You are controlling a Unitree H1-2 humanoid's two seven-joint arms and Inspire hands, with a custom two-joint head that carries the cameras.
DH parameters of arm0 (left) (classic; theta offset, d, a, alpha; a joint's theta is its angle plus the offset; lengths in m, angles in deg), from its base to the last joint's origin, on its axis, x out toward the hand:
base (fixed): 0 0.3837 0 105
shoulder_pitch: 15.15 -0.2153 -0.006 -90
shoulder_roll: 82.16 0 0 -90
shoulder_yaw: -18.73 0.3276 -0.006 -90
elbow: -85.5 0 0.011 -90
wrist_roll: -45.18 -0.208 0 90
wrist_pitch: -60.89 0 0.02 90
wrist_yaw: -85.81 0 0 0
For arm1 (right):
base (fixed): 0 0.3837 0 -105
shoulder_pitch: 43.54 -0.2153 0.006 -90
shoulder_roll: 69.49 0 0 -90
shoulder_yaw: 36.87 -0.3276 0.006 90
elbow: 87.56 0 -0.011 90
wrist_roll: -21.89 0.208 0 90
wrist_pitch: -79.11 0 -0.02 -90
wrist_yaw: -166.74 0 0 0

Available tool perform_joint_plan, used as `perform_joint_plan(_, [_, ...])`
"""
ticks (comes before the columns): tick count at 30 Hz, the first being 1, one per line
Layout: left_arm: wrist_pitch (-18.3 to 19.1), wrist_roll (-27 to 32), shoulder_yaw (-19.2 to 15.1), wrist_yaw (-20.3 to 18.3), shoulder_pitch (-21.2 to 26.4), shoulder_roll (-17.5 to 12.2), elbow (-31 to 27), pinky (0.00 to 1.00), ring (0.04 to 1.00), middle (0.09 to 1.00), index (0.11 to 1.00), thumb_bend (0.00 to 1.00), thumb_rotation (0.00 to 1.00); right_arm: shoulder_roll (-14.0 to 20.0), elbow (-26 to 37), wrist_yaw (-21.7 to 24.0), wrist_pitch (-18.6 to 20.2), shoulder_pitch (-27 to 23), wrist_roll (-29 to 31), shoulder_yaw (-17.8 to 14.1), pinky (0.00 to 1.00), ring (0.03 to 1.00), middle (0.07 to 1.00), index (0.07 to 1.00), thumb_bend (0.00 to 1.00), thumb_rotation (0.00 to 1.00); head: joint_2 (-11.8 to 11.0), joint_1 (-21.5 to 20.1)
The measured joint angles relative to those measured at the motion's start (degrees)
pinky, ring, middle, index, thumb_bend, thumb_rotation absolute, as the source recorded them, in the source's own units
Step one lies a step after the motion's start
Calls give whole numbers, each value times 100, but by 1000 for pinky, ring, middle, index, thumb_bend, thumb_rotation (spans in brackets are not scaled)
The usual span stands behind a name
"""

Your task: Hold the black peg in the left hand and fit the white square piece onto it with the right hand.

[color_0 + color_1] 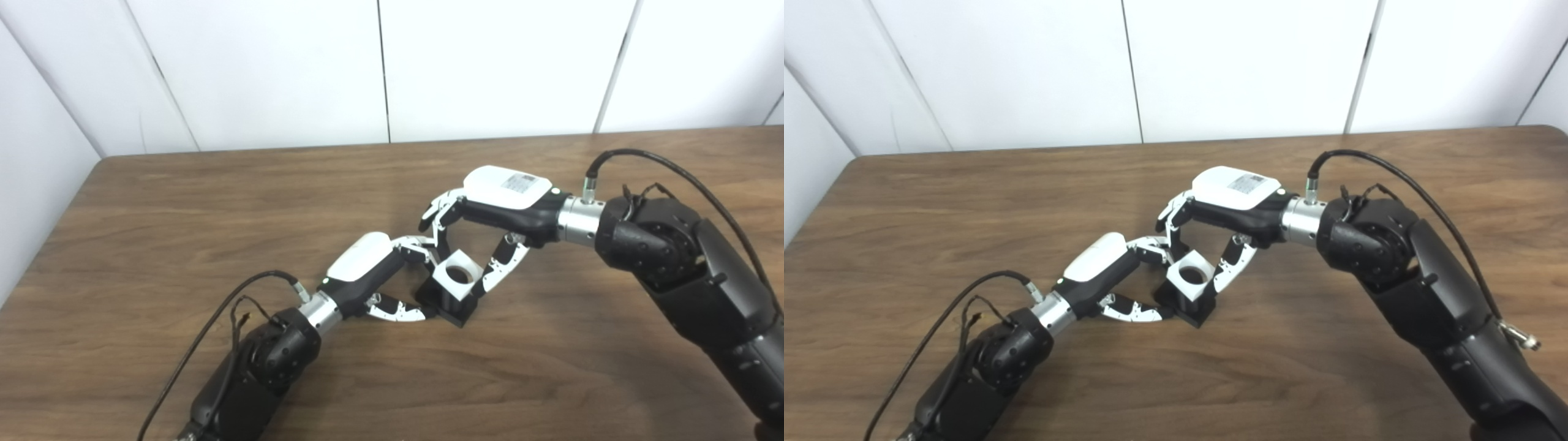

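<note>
The black peg's base (450, 306) rests on the wooden table (184, 202) at the middle. The white square piece (458, 275) with a round hole is held just above it, not yet fitted. My left hand (392, 275) is part open at the black base from the left, thumb along its near side. My right hand (484, 226) comes from the right, its fingers and thumb pinching the white piece's far and right sides. The same scene shows in the right eye view, with the white piece (1193, 275) above the black base (1188, 306).
The table's left edge (55, 233) and back edge meet white wall panels (380, 67). Black cables (202, 337) loop from both wrists over the table.
</note>
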Motion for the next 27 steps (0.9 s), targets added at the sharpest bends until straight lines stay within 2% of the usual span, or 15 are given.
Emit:
perform_joint_plan(10, [61, 0, 0, 0, 1, 20, -16, 727, 870, 853, 494, 522, 67, -2, -35, 0, -18, 49, -21, 26, 831, 861, 796, 481, 518, 139, 18, 18])
perform_joint_plan(21, [136, -7, 6, -9, -3, 20, -59, 726, 868, 854, 494, 522, 68, -79, -169, -56, -18, 71, -61, 26, 803, 857, 795, 481, 519, 137, 44, 18])
perform_joint_plan(27, [194, -18, 10, -24, -25, 4, -121, 734, 876, 856, 494, 521, 69, -81, -222, -54, -18, 250, -125, 45, 787, 856, 796, 482, 518, 138, 62, 9])
